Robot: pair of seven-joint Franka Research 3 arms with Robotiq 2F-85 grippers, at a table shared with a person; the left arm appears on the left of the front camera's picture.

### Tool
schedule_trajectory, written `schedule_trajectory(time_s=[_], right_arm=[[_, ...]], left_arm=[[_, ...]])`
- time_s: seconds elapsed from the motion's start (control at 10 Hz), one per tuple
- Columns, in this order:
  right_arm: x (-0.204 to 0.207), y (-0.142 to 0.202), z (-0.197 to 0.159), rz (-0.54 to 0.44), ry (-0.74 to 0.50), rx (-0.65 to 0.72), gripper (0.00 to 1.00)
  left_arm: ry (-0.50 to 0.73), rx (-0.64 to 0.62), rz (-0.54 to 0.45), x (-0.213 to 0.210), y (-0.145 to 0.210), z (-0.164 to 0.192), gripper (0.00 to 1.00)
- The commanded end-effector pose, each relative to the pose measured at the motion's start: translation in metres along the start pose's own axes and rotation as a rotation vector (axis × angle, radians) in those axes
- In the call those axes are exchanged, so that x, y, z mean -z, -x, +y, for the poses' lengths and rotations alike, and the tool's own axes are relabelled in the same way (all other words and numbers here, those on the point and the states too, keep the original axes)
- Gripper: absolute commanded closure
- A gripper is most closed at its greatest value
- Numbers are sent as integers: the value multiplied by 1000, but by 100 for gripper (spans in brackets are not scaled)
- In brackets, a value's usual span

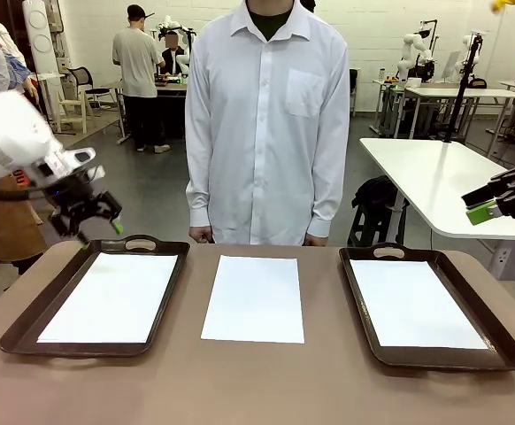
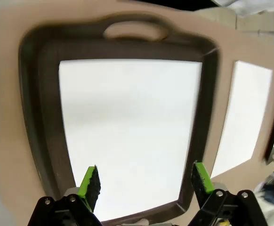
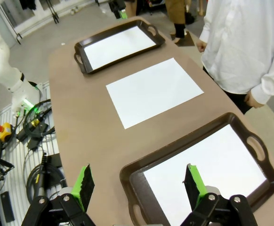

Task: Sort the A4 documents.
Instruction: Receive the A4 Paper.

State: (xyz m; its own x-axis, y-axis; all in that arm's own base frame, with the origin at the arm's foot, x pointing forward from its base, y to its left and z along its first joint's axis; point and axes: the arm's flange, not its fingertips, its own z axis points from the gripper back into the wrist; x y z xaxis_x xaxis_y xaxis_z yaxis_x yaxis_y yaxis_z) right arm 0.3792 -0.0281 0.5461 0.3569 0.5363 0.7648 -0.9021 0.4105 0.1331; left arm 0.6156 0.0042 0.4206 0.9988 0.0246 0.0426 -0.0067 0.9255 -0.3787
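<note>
Spanning the scene, the brown bench [image 1: 266,390] carried two dark trays: the left tray [image 1: 36,323] and the right tray [image 1: 505,350], each holding a white sheet, the left sheet [image 1: 111,297] and the right sheet [image 1: 412,303]. Between the trays a third sheet [image 1: 255,297] lay flat on the bench. A person in a white shirt [image 1: 266,124] stood at the far side. The left hand [image 1: 94,215] hovered wide above the left tray; the right hand [image 1: 488,205] hung wide and empty at the right.
</note>
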Motion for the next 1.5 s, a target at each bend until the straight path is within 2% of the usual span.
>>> schedule_trajectory(time_s=[0.0, 0.2, 0.3, 0.4, 0.5, 0.7, 0.9, 1.1, 1.4], right_arm=[[1, 1, 0, 5, -1, 3, 0], [1, 1, 0, 5, -1, 3, 0], [1, 1, 0, 5, -1, 3, 0], [1, 1, 0, 5, -1, 3, 0], [1, 1, 0, 5, -1, 3, 0], [1, 1, 0, 5, -1, 3, 0], [1, 1, 0, 5, -1, 3, 0], [1, 1, 0, 5, -1, 3, 0], [1, 1, 0, 5, -1, 3, 0]], left_arm=[[-81, 291, -221, -63, 16, -51, 0], [-42, 592, -354, -104, 58, -64, 0], [85, 662, -460, -128, 76, -55, 0], [172, 746, -504, -141, 91, -45, 0], [226, 831, -498, -145, 102, -35, 0], [246, 877, -457, -145, 117, -15, 0], [415, 1065, -449, -143, 136, 0, 0], [411, 1155, -458, -143, 150, -10, 0], [274, 1139, -385, -137, 147, -41, 0]])
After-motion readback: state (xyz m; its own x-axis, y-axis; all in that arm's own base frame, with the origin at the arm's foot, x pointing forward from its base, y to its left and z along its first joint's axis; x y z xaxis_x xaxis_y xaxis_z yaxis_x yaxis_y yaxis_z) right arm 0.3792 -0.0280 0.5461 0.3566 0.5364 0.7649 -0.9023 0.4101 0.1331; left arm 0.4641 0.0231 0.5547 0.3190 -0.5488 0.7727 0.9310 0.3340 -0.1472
